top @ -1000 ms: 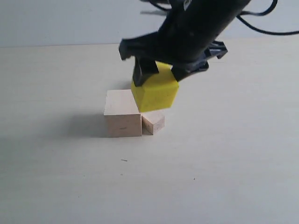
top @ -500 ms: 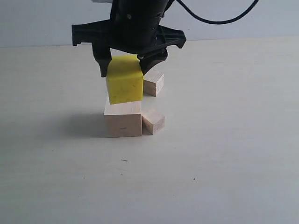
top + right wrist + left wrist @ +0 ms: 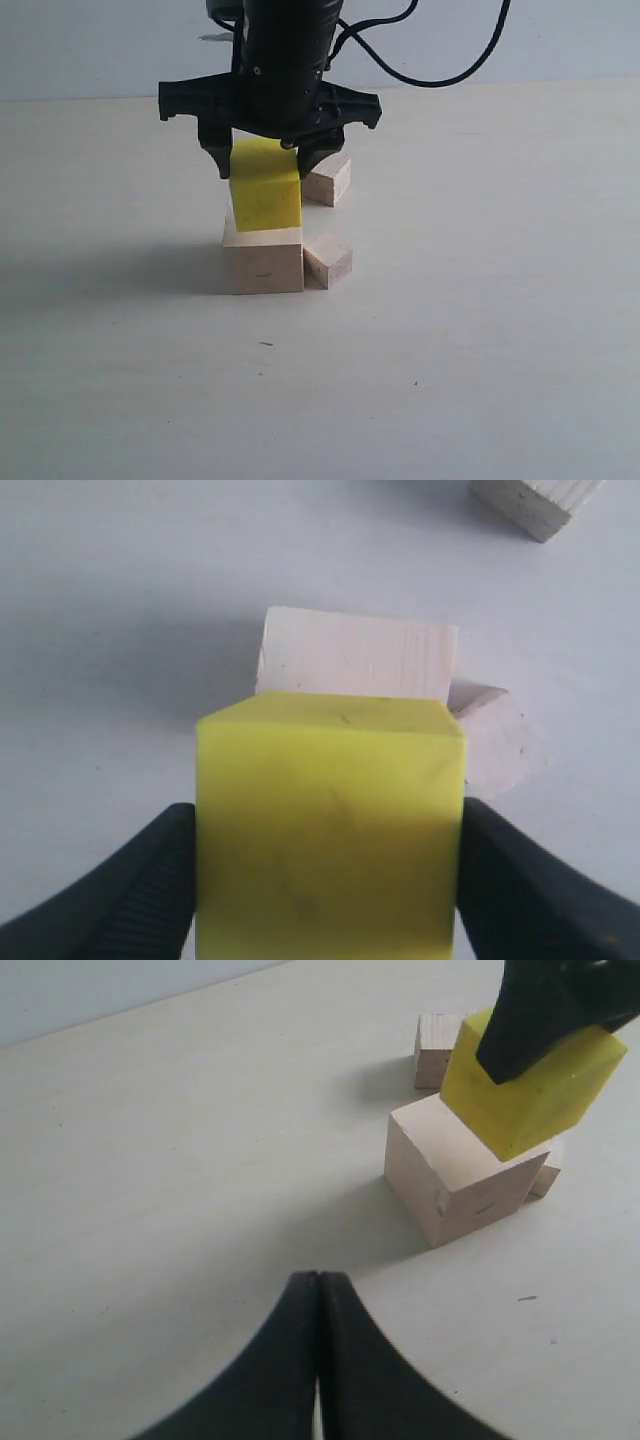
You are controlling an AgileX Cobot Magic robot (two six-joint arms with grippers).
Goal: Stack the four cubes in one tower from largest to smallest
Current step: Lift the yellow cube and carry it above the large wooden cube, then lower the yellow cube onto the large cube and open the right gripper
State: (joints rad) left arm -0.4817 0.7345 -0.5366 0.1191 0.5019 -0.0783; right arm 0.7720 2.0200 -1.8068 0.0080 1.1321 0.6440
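My right gripper [image 3: 262,160] is shut on the yellow cube [image 3: 265,186], holding it just above the large pale wood cube [image 3: 264,259]; the two are not yet in contact. In the right wrist view the black fingers [image 3: 135,890] press both sides of the yellow cube [image 3: 330,820], with the large cube [image 3: 355,658] under it. One small wood cube [image 3: 328,259] leans against the large cube's right side. The other small cube [image 3: 330,182] sits behind, partly hidden by the gripper. My left gripper [image 3: 318,1290] is shut and empty, off to the side of the large cube [image 3: 455,1170].
The pale tabletop [image 3: 480,330] spreads all round the cubes. A black cable [image 3: 450,70] loops behind the right arm. A pale wall [image 3: 100,45] stands at the back.
My right gripper has carried the yellow cube leftward and down, from above the small cube to right over the large wood cube. The left gripper's motion cannot be judged.
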